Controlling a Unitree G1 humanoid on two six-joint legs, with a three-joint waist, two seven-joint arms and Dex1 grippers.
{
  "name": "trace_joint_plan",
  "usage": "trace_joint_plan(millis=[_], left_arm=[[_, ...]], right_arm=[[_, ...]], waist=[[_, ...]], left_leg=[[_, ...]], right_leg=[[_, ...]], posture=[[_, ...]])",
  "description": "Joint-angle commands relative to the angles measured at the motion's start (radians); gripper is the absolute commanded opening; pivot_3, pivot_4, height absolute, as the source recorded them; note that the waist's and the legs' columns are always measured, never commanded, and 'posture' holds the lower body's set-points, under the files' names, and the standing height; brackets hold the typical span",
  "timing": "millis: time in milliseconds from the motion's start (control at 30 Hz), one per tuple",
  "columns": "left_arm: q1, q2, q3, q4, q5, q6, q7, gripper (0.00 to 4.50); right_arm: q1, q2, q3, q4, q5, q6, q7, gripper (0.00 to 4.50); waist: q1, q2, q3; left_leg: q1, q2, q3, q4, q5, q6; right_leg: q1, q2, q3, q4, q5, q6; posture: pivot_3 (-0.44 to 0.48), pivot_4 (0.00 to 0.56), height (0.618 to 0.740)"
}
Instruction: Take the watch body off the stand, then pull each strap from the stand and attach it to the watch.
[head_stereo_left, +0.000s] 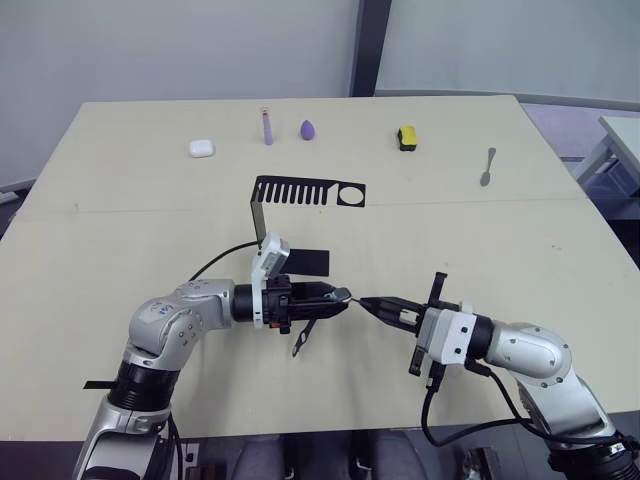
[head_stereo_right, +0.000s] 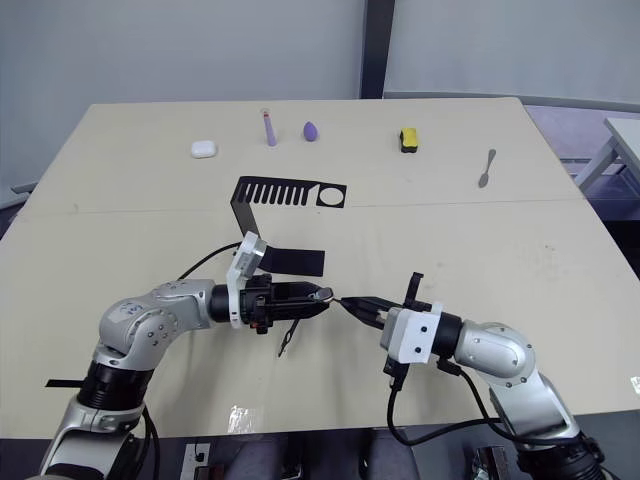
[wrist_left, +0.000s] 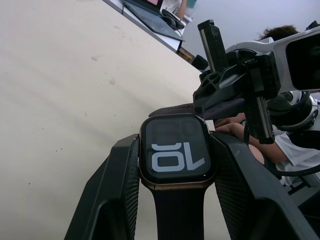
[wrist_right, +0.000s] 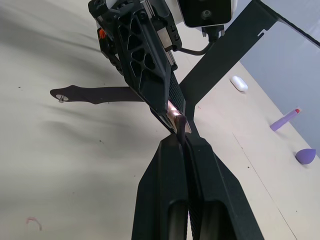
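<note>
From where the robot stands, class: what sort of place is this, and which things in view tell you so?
Probably a lab or test room, not a home. A plain beige table stands against bare grey walls, with unrelated small items lined up along its far edge: a spoon, a yellow-black block and a white case. Another desk stands beyond.

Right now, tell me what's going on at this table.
The left gripper holds the watch body between its fingers, with one strap already hanging from it. The right gripper is shut on the second strap, holding it against the free end of the watch. The stand sits behind them on the table, with no watch or straps on it.
</note>
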Motion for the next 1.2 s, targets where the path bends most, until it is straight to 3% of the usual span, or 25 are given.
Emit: trace_joint_plan(millis=[33,1200], left_arm=[[-0.005,0.000,0.003,-0.033,-0.016,-0.005,-0.005,1.61],[-0.048,-0.008,-0.004,-0.077,-0.030,0.082,0.056,1.61]], right_arm=[[-0.005,0.008,0.009,-0.001,0.004,-0.027,-0.002,0.00],[-0.035,0.023,0.034,0.018,-0.064,-0.069,-0.011,0.00]], waist=[[0.000,0.000,0.000],[0.000,0.000,0.000]], left_leg=[[0.000,0.000,0.000,0.000,0.000,0.000],[0.000,0.000,0.000,0.000,0.000,0.000]], right_leg=[[0.000,0.000,0.000,0.000,0.000,0.000],[0.000,0.000,0.000,0.000,0.000,0.000]], posture=[[0.000,0.150,0.740],[0.000,0.150,0.740]])
